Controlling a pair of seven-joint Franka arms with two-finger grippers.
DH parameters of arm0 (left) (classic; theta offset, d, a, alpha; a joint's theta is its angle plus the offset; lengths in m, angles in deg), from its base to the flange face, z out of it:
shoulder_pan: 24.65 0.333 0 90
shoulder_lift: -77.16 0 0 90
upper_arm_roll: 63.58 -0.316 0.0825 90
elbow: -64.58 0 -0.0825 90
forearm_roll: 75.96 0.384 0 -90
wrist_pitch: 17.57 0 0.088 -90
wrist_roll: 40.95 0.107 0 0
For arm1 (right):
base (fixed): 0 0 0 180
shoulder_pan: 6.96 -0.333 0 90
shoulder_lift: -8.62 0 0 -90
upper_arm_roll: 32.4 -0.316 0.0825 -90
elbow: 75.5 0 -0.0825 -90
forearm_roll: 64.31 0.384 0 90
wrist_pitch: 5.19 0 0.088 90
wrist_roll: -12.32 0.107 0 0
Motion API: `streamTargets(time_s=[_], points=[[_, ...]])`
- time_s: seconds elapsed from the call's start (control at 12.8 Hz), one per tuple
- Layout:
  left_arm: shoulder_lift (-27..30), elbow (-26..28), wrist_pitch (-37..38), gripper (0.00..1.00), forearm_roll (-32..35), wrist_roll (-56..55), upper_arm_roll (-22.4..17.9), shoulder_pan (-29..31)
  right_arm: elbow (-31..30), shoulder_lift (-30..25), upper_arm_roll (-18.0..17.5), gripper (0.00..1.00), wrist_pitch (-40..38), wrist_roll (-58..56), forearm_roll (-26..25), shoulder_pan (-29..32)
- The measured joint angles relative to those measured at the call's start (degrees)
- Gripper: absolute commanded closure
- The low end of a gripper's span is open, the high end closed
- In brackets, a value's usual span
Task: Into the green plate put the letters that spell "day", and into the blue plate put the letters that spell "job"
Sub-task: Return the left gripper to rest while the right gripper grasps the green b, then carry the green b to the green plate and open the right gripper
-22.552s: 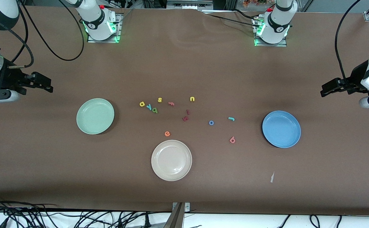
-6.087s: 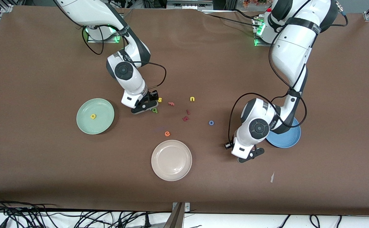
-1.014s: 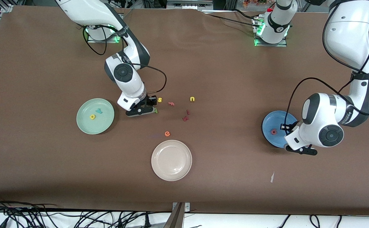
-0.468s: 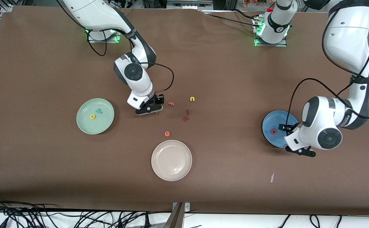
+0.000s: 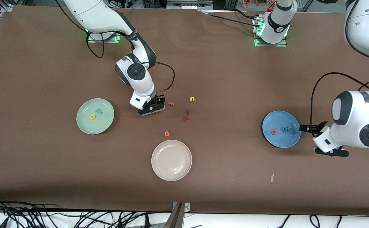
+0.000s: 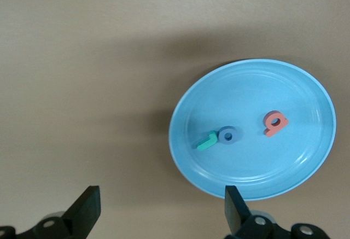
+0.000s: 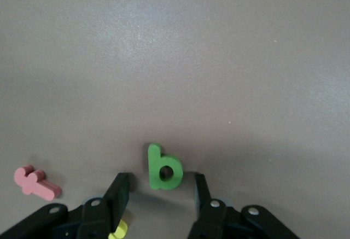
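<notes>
The left gripper (image 5: 330, 151) is seen spread wide and empty, over bare table just past the blue plate's (image 5: 293, 139) rim at the left arm's end. In that plate the salmon "b" (image 5: 273, 131), the blue "o" (image 5: 284, 129) and the teal "j" (image 5: 289, 127) are found side by side. Half a second ago only the "b" was visible there, with the gripper over the rim.

Farther from the camera, the right gripper (image 7: 158, 192) is lowered at the table with its fingers (image 7: 119, 191) partly open around the green letter (image 7: 163, 169), neither pad clearly touching it. It has been shifted slightly toward the left arm's end. In the green plate (image 5: 84, 125) the yellow letter (image 5: 92, 117) and the teal "y" (image 5: 99, 110) are unmoved.
</notes>
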Motion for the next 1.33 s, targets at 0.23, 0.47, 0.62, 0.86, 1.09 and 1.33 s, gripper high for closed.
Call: streamTargets(time_s=[0.23,0.47,0.62,0.86,1.09,1.33], points=[[2.8,-0.1,1.6,0.00,0.0,0.0,0.0,1.4,0.1,0.0,0.1,0.65,0.1,0.0,-0.3,0.0],[7.8,0.4,2.0,0.00,-1.3,0.1,0.0,3.6,0.2,-0.1,0.2,0.79,0.1,0.0,-1.0,0.0],[15.1,3.0,0.9,0.00,-4.5,0.1,0.3,3.3,0.2,-0.1,0.3,0.80,0.1,-0.2,-1.2,0.0],[27.8,7.3,2.0,0.00,-9.8,0.1,0.2,0.3,0.5,-0.1,0.8,0.81,0.2,-1.5,-1.2,0.0],[32.6,9.4,7.3,0.00,-10.1,-0.7,-3.1,-5.2,0.9,-1.8,2.8,0.81,-2.2,-6.2,-1.2,0.3],[32.5,10.4,7.7,0.00,-10.3,0.3,-5.0,-5.2,0.5,-6.4,3.9,0.81,-8.7,-14.6,-1.2,3.8]])
